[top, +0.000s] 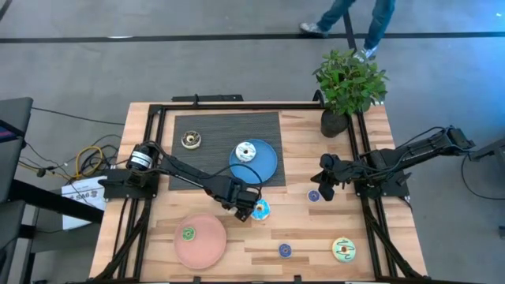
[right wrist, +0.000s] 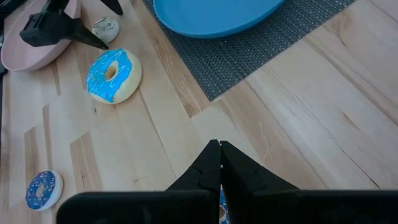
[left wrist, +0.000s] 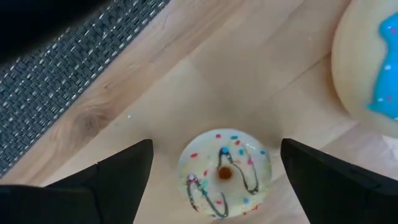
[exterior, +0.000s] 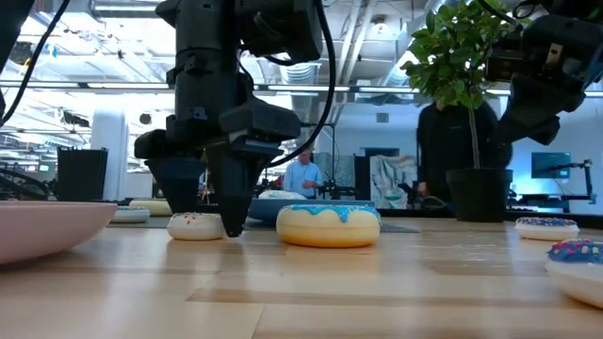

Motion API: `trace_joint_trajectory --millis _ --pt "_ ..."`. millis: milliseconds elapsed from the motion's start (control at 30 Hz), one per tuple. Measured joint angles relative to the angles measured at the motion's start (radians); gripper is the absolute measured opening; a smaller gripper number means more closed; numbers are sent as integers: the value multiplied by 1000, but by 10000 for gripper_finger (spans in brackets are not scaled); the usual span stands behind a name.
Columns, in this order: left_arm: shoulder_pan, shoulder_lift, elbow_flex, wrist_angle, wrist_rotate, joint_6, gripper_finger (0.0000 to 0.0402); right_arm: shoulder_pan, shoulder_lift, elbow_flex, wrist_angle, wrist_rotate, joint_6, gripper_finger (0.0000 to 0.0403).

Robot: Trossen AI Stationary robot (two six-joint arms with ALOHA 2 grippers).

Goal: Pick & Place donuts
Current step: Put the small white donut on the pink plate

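Observation:
My left gripper (top: 245, 210) is open and points down at the table, just left of the teal-iced donut (top: 260, 210). In its wrist view the fingers (left wrist: 118, 180) stand on either side of a tiny cream sprinkled donut (left wrist: 224, 174) without touching it. That donut lies flat on the wood (exterior: 195, 226). My right gripper (top: 324, 186) is shut and hovers over a tiny blue donut (top: 314, 195). A white donut (top: 246, 151) lies on the blue plate (top: 267, 167). A brown-cream donut (top: 192, 140) sits on the grey mat. A tiny green donut (top: 188, 233) rests on the pink plate (top: 207, 248).
A yellow-green donut (top: 344, 249) and another tiny blue donut (top: 285, 250) lie near the table's near edge. A potted plant (top: 347, 87) stands at the far right corner. The grey mat (top: 217, 126) covers the far middle. A person walks beyond the far edge.

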Motion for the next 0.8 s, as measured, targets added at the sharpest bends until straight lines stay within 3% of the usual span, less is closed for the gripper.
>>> trace_joint_trajectory --millis 133,500,800 --pt "-4 0 0 -1 17 3 339 0 0 0 0 0 0 0" --pt "-22 0 0 3 19 -8 247 0 0 0 0 1 0 0" --pt "-22 0 0 3 16 -31 224 0 0 0 0 2 0 0"
